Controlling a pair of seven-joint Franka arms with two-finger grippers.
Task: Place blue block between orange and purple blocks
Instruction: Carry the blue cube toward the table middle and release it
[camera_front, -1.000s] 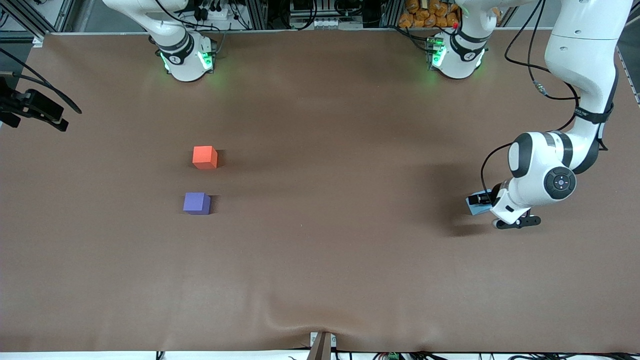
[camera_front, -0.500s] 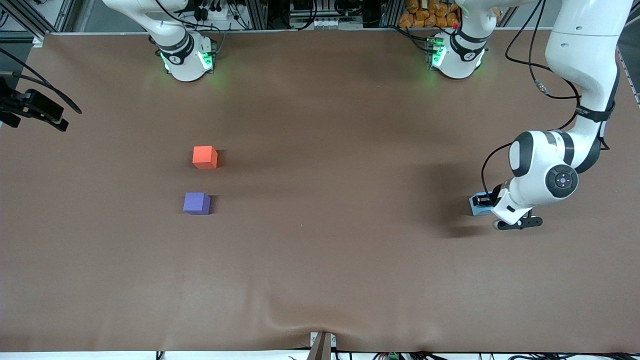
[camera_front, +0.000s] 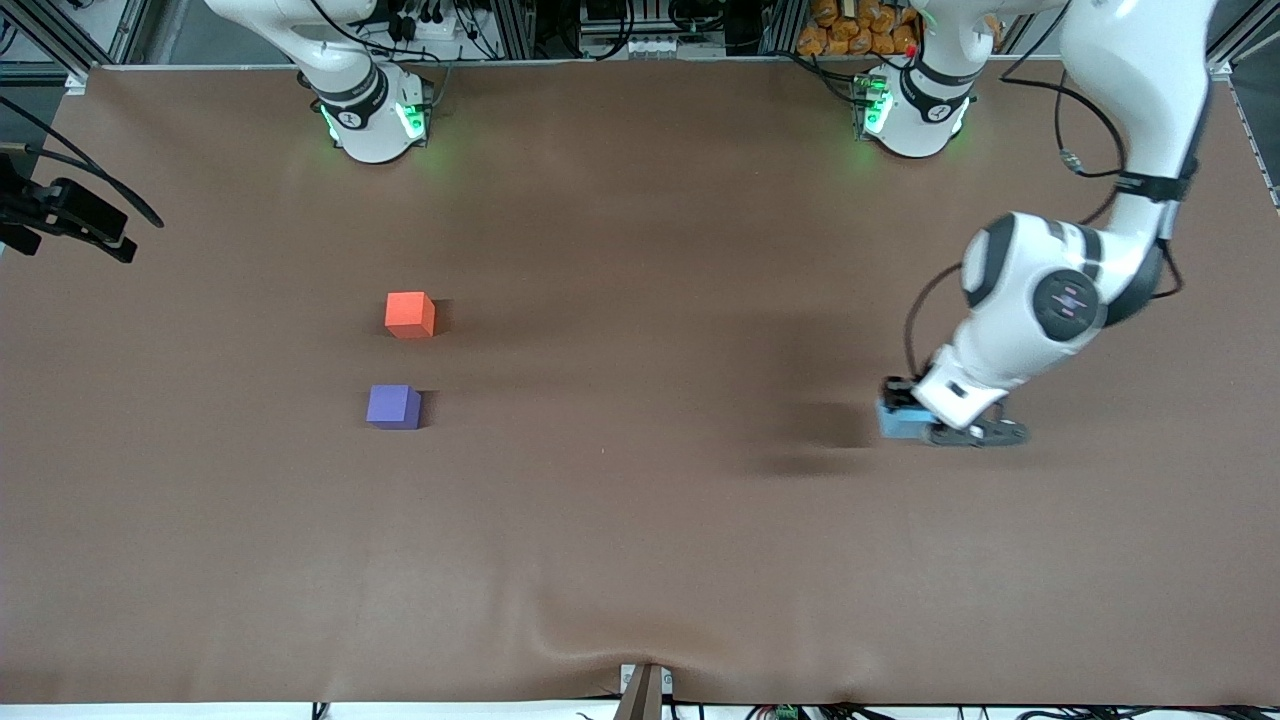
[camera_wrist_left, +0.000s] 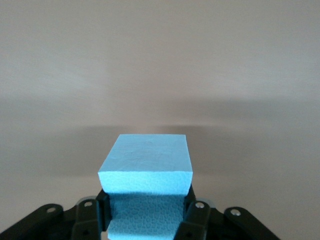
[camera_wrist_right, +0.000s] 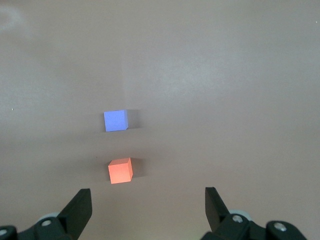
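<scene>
1. Since the frame a second earlier, the left gripper (camera_front: 905, 412) had clamped onto the blue block (camera_front: 896, 421) and carried it off its earlier spot toward the middle of the table (camera_front: 640, 520), while the left arm's wrist and elbow had swung the same way.
2. Its shadow on the brown cover lay off to one side and nearer the front camera, apart from the cube, which suggested the block was off the table.
3. In the left wrist view the blue block (camera_wrist_left: 147, 170) sat squarely between the two black fingers (camera_wrist_left: 192, 220), its pale top face showing and its pebbled side face pinched by the pads; the left gripper (camera_wrist_left: 146, 220) was clenched on it.
4. The block hung over bare table at the left arm's end, well apart from the other two cubes.
5. The orange block (camera_front: 410, 314) and the purple block (camera_front: 393, 407) rested on the table toward the right arm's end, the purple one nearer the front camera, with a gap of bare cover between them.
6. Neither cube touched the other.
7. The right gripper (camera_wrist_right: 147, 210) waited high up over the table with its fingers spread wide and nothing between them.
8. From the right wrist view the orange block (camera_wrist_right: 120, 170) and the purple block (camera_wrist_right: 115, 120) both showed below it, apart from one another.
9. The right arm's hand itself showed at the far left edge of the front view.
</scene>
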